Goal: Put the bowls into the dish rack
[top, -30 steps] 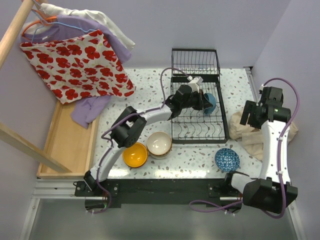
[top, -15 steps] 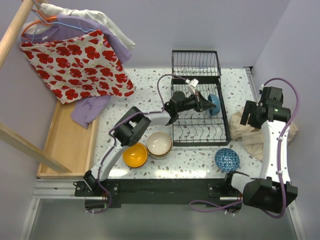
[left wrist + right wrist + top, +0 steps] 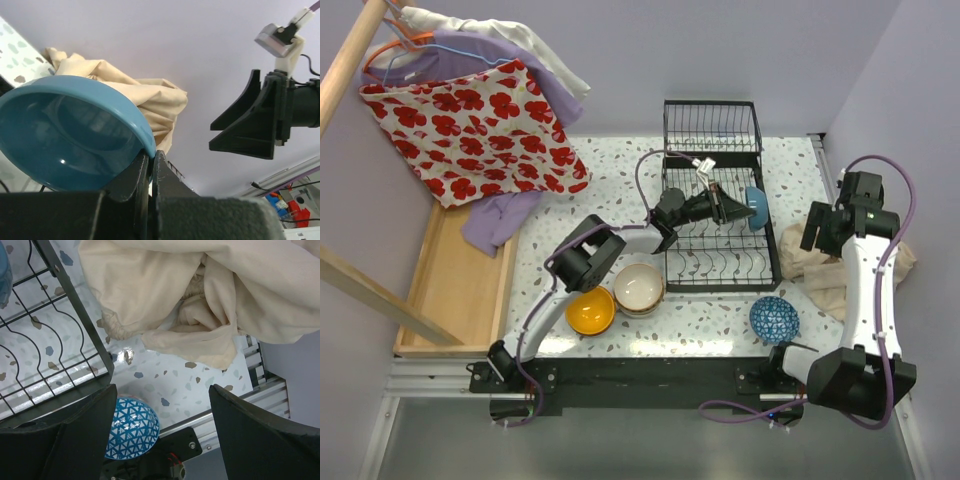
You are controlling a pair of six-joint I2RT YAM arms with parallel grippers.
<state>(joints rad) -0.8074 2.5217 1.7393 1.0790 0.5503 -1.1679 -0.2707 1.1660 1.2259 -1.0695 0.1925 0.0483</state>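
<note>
The placing step is what I am watching: the left gripper is pinching the rim of the plain blue bowl, jaws clamped together on it, and is holding the bowl tipped on edge over the right side of the dish rack, which is sitting toward the far edge of the tabletop; whether the bowl is already resting on the wires I cannot tell (the wrist view is showing mostly bowl, cloth, wall and the other gripper). The right gripper is hanging with its jaws apart near the right edge, above the cream cloth and the blue-white patterned bowl, which is waiting by the near-right corner; the orange bowl and cream bowl are sitting together near the near edge, not yet racked. I am judging that the next move calls for lowering the blue bowl into a slot until the wires bear it, then parting the jaws gently so it is not tipping.
</note>
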